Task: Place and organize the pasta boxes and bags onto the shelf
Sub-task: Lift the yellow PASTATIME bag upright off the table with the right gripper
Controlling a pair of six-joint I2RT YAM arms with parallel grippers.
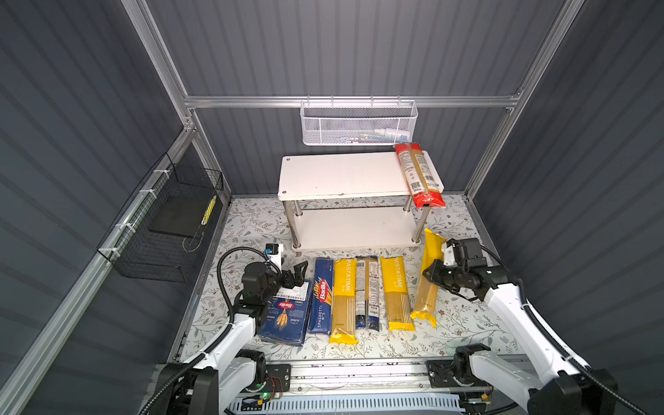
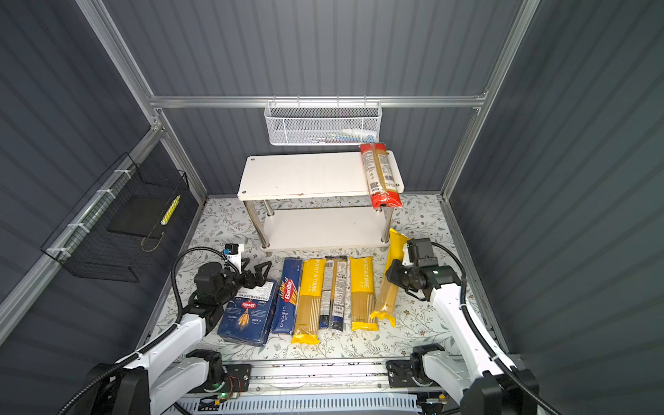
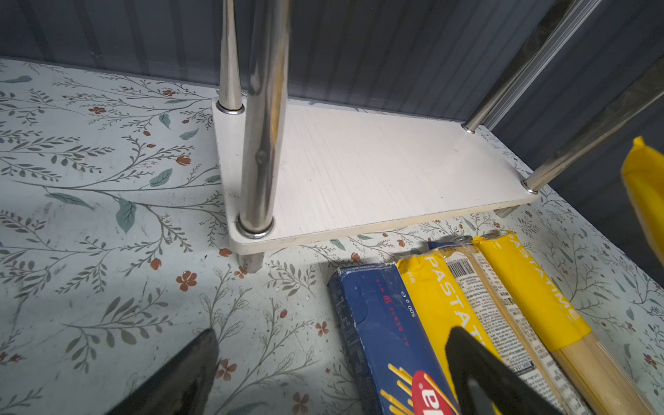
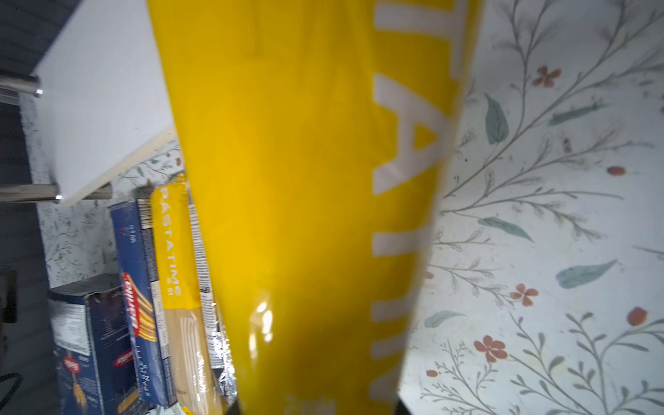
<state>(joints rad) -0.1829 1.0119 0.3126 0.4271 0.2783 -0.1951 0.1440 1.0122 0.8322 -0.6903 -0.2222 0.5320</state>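
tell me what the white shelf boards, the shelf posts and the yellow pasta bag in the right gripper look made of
White rectangular shelf boards: probably laminated wood board, matte, faint grain lines, cream cut edge.
Round silver shelf posts: polished metal, likely chrome, with mirror reflections.
Long yellow PASTATIME bag: thin glossy plastic film, showing glare spots and creases.

Floral surface: white two-tier shelf at 12 o'clock, red-ended spaghetti bag atop it; at 6 o'clock, side by side, wide Barilla carton, Spaghetti n.5 carton, PASTATIME bag, navy-ended bag, second PASTATIME bag.
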